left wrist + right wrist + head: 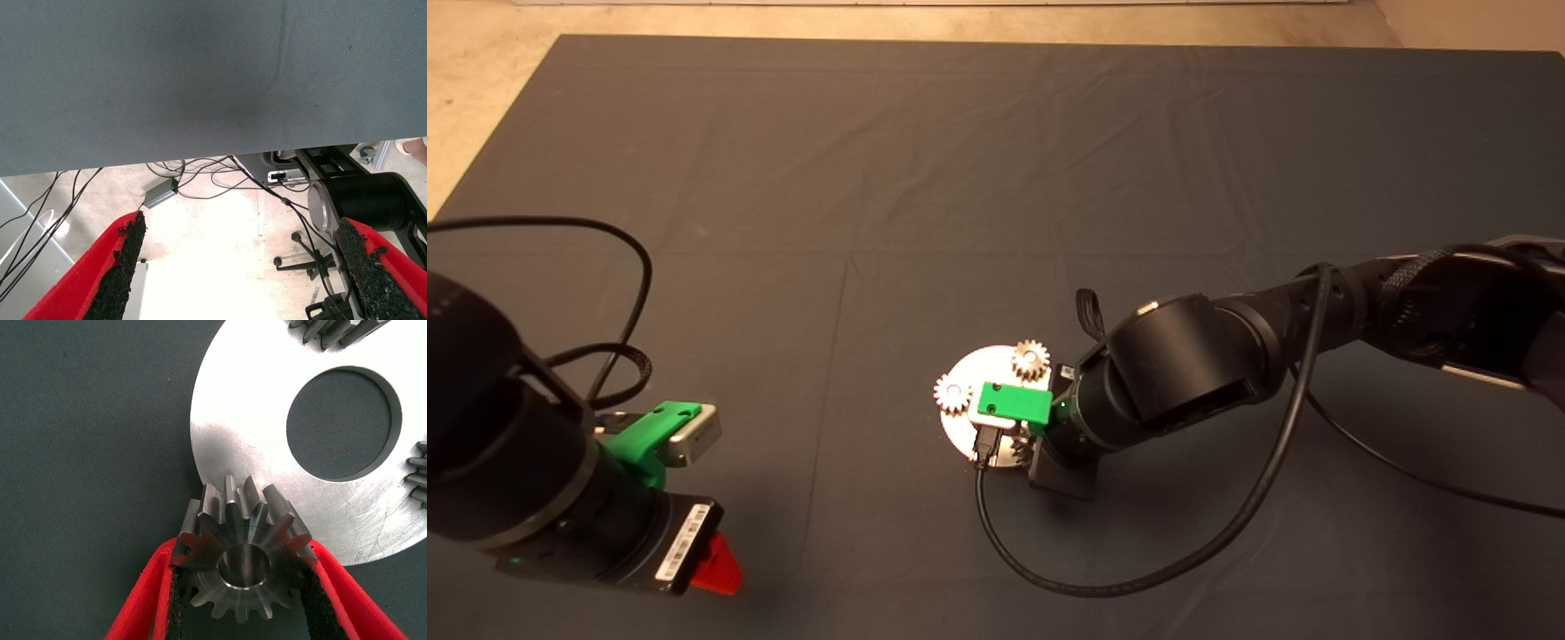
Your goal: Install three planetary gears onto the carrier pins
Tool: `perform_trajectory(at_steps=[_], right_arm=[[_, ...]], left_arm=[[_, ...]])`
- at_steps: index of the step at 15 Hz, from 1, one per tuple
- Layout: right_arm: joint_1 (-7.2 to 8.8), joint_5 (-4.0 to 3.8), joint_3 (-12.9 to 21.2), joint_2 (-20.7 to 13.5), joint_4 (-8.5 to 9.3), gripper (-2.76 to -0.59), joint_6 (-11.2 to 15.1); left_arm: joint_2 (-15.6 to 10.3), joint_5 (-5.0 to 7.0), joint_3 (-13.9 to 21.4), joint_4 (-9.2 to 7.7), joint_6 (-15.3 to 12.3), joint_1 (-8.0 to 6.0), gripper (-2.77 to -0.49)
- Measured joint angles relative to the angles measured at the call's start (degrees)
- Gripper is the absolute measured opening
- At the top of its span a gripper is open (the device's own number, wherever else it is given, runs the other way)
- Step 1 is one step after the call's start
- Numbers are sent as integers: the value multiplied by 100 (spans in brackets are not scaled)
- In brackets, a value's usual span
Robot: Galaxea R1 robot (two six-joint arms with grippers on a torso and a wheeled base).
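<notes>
Right tool (243, 613) grips a small shiny steel toothed gear (241, 561) over the flat round silver plate's (253, 460) edge; left tool (243, 273) sits wide, parked.

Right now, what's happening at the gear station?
The right tool is shut on the third planetary gear, holding it over the edge of the round silver carrier plate. In the wrist view no pin fills the gear's hole, so it isn't seated yet. Two other gears already sit on the plate. The left tool is open and parked at the mat's lower left, holding nothing.
</notes>
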Motion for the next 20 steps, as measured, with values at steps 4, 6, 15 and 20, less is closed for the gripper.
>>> perform_trajectory(at_steps=[4, 6, 15, 20], right_arm=[[-15, 2, 22, -11, -116, -234, 0], [-20, 2, 26, -13, -197, -234, 0], [-76, -15, 35, -24, -437, -234, 22], [-80, -23, 44, -24, -458, -234, 20]], left_arm=[[0, 2, 0, 0, 0, 0, -122], [0, 0, 0, 0, 0, 0, -122], [0, 0, 0, 0, 0, 0, -122], [0, 0, 2, 0, 0, 0, -122]])
